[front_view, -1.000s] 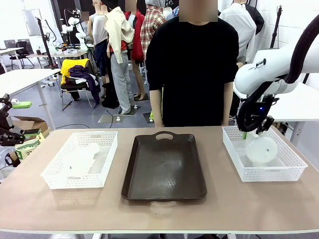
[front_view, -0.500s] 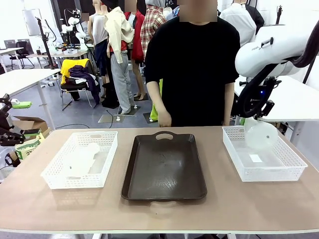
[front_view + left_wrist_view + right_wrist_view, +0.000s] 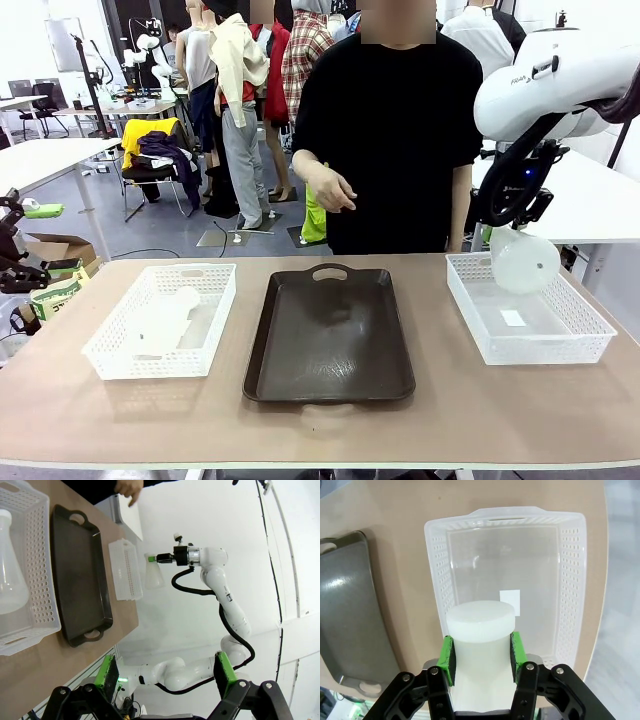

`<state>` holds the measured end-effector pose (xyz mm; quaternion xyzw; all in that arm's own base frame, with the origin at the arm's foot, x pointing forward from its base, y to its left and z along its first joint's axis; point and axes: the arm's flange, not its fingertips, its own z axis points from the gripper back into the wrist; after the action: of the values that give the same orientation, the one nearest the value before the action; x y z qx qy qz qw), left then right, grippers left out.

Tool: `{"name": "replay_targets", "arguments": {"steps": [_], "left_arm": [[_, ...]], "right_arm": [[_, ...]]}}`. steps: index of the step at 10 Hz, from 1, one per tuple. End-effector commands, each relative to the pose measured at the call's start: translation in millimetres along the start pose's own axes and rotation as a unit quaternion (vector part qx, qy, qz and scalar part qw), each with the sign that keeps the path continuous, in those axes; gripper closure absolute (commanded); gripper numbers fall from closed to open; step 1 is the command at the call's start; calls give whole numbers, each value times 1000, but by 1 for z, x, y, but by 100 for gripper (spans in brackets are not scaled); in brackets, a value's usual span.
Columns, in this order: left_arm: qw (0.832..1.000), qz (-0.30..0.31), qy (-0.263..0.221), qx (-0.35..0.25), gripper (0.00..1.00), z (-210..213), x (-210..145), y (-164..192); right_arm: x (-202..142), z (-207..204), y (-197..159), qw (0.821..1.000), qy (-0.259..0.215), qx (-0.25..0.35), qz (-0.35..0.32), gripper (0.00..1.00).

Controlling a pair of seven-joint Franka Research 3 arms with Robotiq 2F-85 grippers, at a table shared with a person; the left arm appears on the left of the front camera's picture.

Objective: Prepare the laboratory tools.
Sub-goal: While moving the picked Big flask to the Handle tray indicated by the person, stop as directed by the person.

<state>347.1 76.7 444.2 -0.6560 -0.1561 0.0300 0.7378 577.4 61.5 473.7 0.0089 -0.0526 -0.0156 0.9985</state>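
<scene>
One frosted-white conical flask hangs tilted above the right white mesh basket, and my right gripper is shut on its neck. From the right wrist, the green pads clamp that flask over the basket. The second flask lies on its side in the left basket. It appears as the flask at the picture's left in the left wrist view. My left gripper is open, well off the table, with nothing between its fingers.
A dark brown tray lies between the two baskets. The person stands at the far edge with one hand raised above the tray's far end. A white label lies on the right basket's floor.
My right arm has lifted the flask up out of the right basket and holds it higher. The person's hand has risen from beside the body to about waist height.
</scene>
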Motion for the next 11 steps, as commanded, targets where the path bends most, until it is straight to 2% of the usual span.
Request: {"name": "replay_targets", "arguments": {"steps": [1,11], "left_arm": [[1000,-5,4,-2,0,2,-2,-1],[1000,-5,4,-2,0,2,-2,-1]], "right_arm": [[0,2,0,1000,-3,1,0,100],[0,1,0,1000,-1,0,0,100]]}}
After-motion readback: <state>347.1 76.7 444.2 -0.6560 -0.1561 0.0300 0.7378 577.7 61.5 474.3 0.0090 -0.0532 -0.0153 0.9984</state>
